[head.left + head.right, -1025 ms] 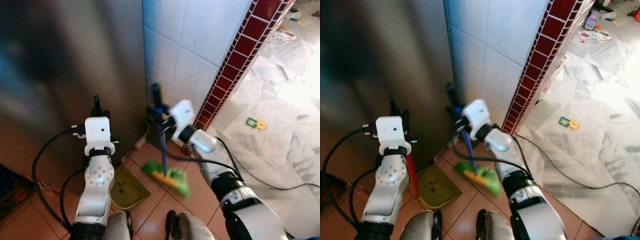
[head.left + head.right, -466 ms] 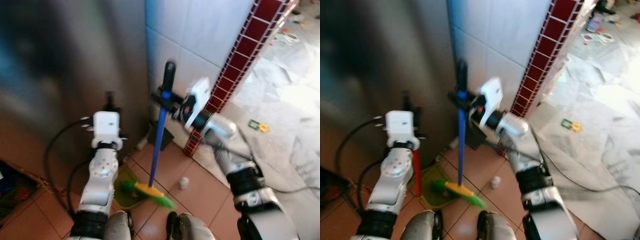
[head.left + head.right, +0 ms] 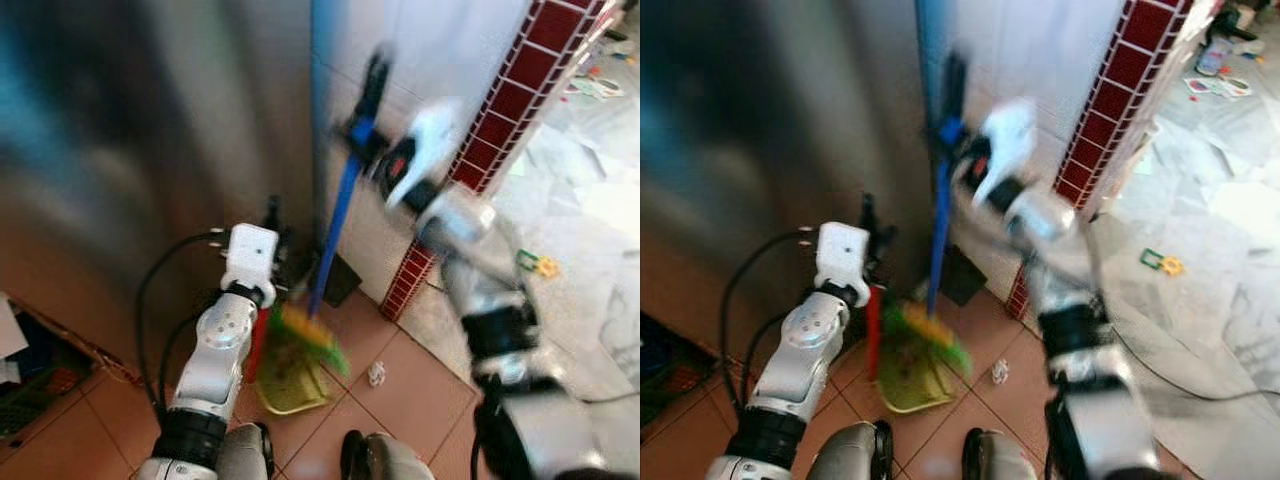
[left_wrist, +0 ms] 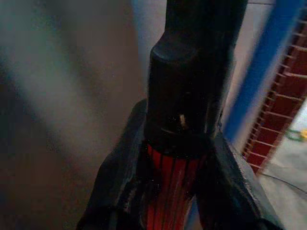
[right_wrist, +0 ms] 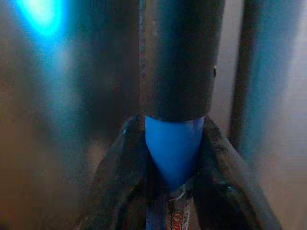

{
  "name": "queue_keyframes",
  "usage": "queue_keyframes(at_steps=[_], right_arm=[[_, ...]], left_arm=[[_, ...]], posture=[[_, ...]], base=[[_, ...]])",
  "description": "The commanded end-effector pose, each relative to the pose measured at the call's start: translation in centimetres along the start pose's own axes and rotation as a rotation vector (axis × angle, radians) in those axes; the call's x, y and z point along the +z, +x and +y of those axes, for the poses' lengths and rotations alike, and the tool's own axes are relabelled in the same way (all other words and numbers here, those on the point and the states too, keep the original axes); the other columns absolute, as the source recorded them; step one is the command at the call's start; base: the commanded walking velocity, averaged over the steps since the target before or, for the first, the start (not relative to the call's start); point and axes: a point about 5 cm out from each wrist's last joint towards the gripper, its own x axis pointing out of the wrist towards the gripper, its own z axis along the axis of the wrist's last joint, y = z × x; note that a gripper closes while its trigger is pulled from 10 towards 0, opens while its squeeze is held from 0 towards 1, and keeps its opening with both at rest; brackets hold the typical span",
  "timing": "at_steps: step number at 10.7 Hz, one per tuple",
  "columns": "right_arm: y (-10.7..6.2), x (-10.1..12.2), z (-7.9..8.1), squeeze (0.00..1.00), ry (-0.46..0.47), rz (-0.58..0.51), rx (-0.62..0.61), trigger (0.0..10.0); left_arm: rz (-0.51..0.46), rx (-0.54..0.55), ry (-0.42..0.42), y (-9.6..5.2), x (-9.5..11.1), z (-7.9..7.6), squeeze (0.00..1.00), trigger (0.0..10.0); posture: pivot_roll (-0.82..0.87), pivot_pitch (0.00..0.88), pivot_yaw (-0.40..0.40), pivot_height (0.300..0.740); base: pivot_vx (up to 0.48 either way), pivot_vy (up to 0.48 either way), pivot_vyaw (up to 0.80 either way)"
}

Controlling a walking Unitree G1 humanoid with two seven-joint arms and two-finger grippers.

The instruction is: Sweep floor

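Gripping blue-handled broom, green-yellow bristles over dustpan

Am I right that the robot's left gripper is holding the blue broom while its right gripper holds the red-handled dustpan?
Not quite: the sides are swapped. In the left eye view, the right gripper grips the blue broom, and the left gripper holds the red-handled dustpan. Both wrist views confirm each grip.
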Motion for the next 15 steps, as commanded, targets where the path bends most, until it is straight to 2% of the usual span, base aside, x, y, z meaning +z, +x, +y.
queue_keyframes(at_steps=[1, 3, 5, 7, 9, 11, 12, 13, 14, 15], right_arm=[[0.5, 2.2, -0.7, 0.0, -0.084, -0.09, -0.026, 10.0], [0.4, 2.5, -1.7, 0.0, -0.166, -0.075, -0.056, 10.0], [-0.5, 1.2, -2.7, 0.0, -0.319, 0.017, -0.081, 10.0], [-1.5, -1.0, -2.4, 0.0, -0.384, 0.127, -0.076, 10.0], [-2.5, -2.9, -2.4, 0.0, -0.387, 0.217, -0.104, 10.0], [-3.6, -5.0, -2.6, 0.0, -0.279, 0.33, -0.184, 10.0], [-4.2, -6.7, -2.3, 0.0, -0.077, 0.392, -0.285, 10.0], [-3.8, -7.3, -1.1, 0.0, 0.104, 0.382, -0.351, 10.0], [-3.6, -7.2, -0.8, 0.0, 0.131, 0.366, -0.357, 10.0], [-2.4, -6.4, 0.0, 0.0, 0.296, 0.286, -0.366, 10.0]], left_arm=[[0.106, -0.125, -0.073, -0.4, -2.2, -2.1, 0.0, 10.0], [0.126, -0.23, -0.083, -0.3, -2.5, -3.1, 0.0, 10.0], [0.133, -0.357, -0.069, -0.5, -2.6, -4.0, 0.0, 10.0], [0.143, -0.434, -0.033, -0.7, -2.8, -4.3, 0.0, 10.0], [0.146, -0.437, -0.017, -0.7, -2.9, -4.1, 0.0, 10.0], [0.15, -0.453, -0.017, -0.8, -3.0, -4.1, 0.0, 10.0], [0.15, -0.458, -0.015, -0.8, -3.1, -4.2, 0.0, 10.0], [0.145, -0.458, -0.011, -0.7, -2.9, -4.4, 0.0, 10.0], [0.144, -0.457, -0.007, -0.7, -2.9, -4.4, 0.0, 10.0], [0.143, -0.43, -0.006, -0.7, -2.9, -3.8, 0.0, 10.0]], posture=[[-0.03, 0.105, -0.013, 0.74], [-0.04, 0.105, -0.011, 0.74], [-0.04, 0.104, -0.013, 0.74], [-0.04, 0.105, -0.012, 0.74], [-0.04, 0.106, -0.006, 0.74], [-0.05, 0.107, 0.0, 0.74], [-0.05, 0.108, 0.001, 0.74], [-0.04, 0.109, -0.003, 0.74], [-0.04, 0.109, -0.003, 0.74], [-0.04, 0.107, -0.008, 0.74]], base=[[0.0, 0.0, 0.0], [0.0, 0.0, 0.0], [0.0, 0.0, 0.0], [0.0, 0.0, 0.0], [0.0, 0.0, 0.0], [0.0, 0.0, 0.0], [0.0, 0.0, 0.0], [0.0, 0.0, 0.0], [0.0, 0.0, 0.0], [0.0, 0.0, 0.0]])
